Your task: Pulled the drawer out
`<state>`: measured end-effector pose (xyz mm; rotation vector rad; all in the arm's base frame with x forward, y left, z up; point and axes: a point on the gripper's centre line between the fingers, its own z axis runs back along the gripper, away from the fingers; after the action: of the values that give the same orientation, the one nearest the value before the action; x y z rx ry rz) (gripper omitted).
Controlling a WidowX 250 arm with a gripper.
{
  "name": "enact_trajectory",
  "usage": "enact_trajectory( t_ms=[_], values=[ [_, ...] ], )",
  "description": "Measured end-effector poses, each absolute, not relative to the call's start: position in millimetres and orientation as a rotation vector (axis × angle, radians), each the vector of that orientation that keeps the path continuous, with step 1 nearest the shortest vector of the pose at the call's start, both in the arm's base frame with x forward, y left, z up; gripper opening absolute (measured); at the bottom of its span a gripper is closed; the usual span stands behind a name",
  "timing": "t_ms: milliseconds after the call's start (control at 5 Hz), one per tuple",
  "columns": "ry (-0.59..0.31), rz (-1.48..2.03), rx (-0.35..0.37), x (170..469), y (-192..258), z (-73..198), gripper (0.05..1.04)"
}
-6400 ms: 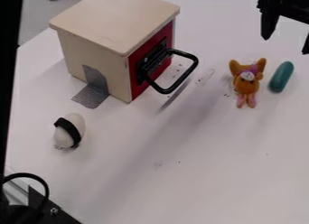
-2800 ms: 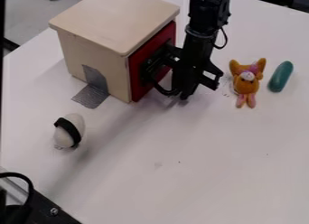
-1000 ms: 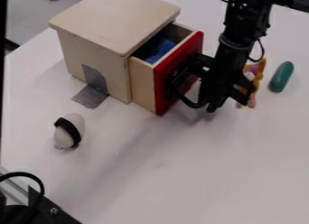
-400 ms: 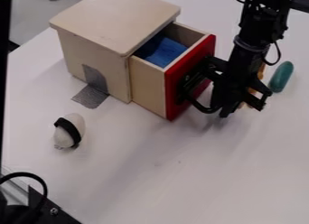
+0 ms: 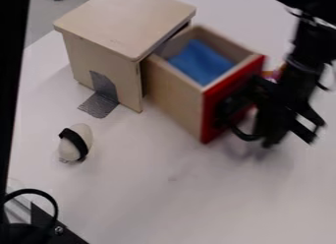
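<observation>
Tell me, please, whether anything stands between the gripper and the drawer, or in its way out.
Nothing visible separates the gripper from the drawer: it is at the handle. An orange toy, partly hidden, lies beyond the front and might obstruct further pulling.

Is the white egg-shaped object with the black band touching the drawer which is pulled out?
Apart. The camera view shows a wide stretch of white table between the egg-shaped object and the drawer.

Text: none legible; labels: none legible; numbers, signs: none legible
</observation>
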<state>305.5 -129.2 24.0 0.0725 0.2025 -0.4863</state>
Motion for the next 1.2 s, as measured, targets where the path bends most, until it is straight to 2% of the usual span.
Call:
enact_trajectory(
  t_ms=[200,400,600,800,1200],
  values=[
    [0.184,-0.63,0.054,303,-154,29,0.157],
    [0.174,-0.6,0.055,304,-153,27,0.379],
    [0.171,-0.556,0.065,303,-151,25,0.699],
    [0.139,-0.497,0.068,303,-144,33,0.967],
    [-0.107,-0.365,0.02,310,-131,109,1.0]
  ],
)
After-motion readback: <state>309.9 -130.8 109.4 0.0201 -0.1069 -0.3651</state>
